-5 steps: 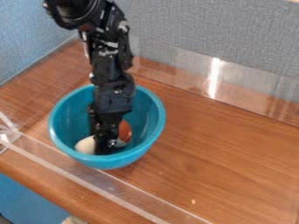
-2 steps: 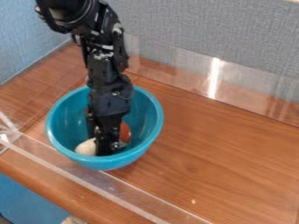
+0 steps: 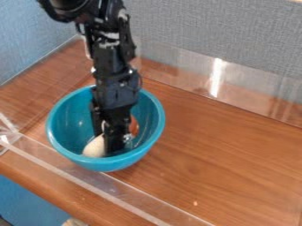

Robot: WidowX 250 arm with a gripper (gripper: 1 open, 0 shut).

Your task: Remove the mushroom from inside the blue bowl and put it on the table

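The blue bowl (image 3: 65, 116) stands on the left part of the table (image 3: 224, 163). My black gripper (image 3: 115, 146) reaches straight down into it, fingertips near the bottom. The mushroom (image 3: 94, 149) lies low in the bowl. Its cream stem shows left of the fingers and a reddish-brown bit of cap (image 3: 133, 131) shows right of them. The narrow jaws look shut on the mushroom, though the fingers hide the contact itself.
A low clear acrylic wall (image 3: 83, 185) runs along the table's front edge, close to the bowl, and another (image 3: 218, 78) along the back. Bare wood-grain tabletop lies to the right of the bowl. A grey-blue panel stands behind the table.
The arm's upper part has swung a little to the right and stands more upright. The gripper has stayed down in the bowl with the same narrow jaws, and the bowl has barely shifted.
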